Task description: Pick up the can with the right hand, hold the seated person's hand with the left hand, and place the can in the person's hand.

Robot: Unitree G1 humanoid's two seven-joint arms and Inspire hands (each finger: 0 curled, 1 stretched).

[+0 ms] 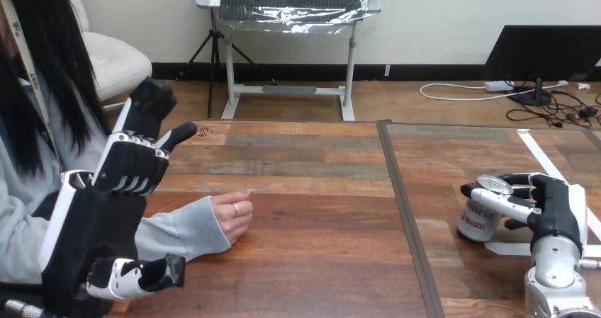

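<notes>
Gripping the can (482, 220), the right hand (554, 206) has its fingers curled round it at the right of the table (319, 261), apparently not yet lifted. The left hand (99, 219) hovers, fingers apart, clear of the person's hand (235, 217) resting on the wood. Holding and handover remain.

The left hand (99, 226) and right hand (556, 208) are black with white shells.

We record a wooden table (319, 261) of mixed-tone planks. A dark seam (400, 205) runs from upper centre to the bottom edge. At right, a white tape strip (535, 154) crosses diagonally. A second white piece (507, 248), possibly tape, lies at lower right.
</notes>
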